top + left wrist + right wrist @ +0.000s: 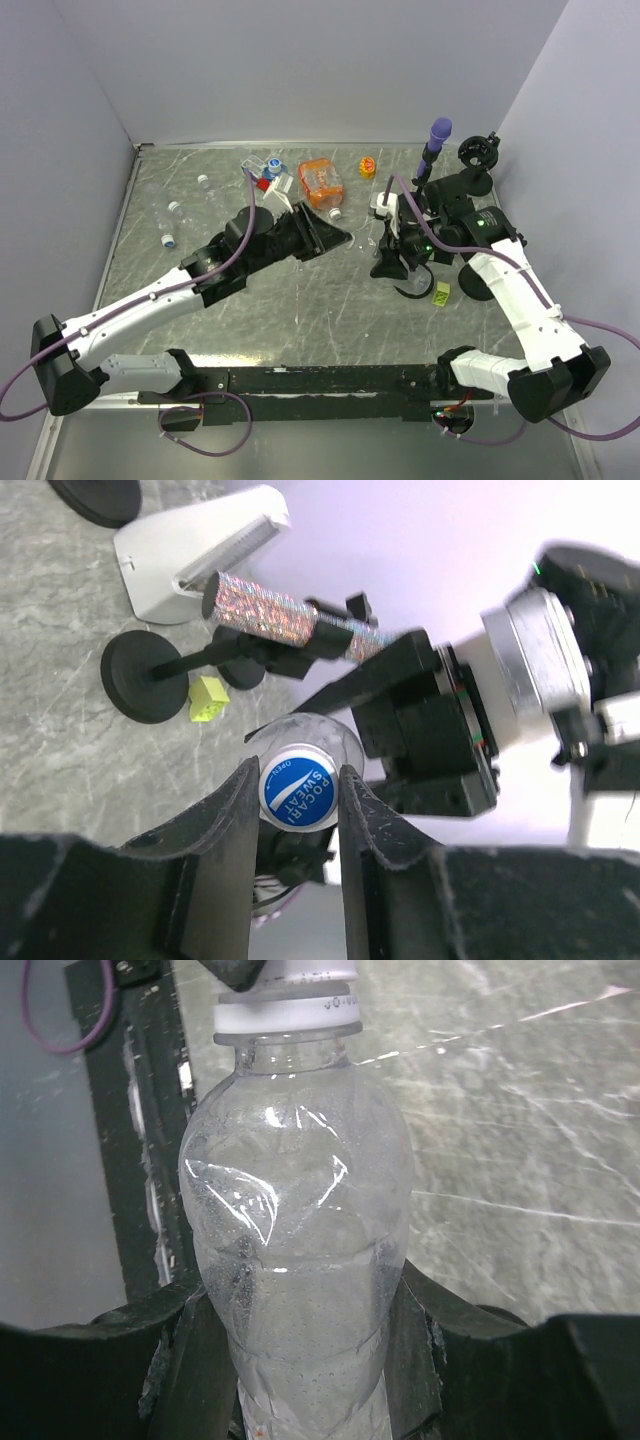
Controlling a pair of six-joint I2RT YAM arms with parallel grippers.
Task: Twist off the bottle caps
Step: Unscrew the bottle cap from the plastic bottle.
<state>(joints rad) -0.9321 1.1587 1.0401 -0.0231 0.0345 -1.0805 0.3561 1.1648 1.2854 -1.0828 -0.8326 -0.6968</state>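
A clear plastic bottle (pixel 298 1230) is held off the table between both arms. My right gripper (pixel 300 1305) is shut on its body, one finger against each side. The bottle's cap (pixel 298 786), white-sided with a blue printed top, faces the left wrist camera. My left gripper (pixel 298 778) is shut on that cap, with a black finger touching each side of it. In the right wrist view the white neck ring (pixel 288 1010) shows at the top, with a dark left finger over the cap. From above, the left gripper (pixel 338 238) and right gripper (pixel 392 255) meet mid-table.
Several more clear capped bottles (pixel 205 185) lie at the back left beside an orange container (pixel 321 182). A purple-topped black stand (pixel 437 140) rises at the back right. A white block (pixel 200 550), a glittery stick (pixel 290 615) and a small yellow-green block (pixel 441 293) lie near the right arm.
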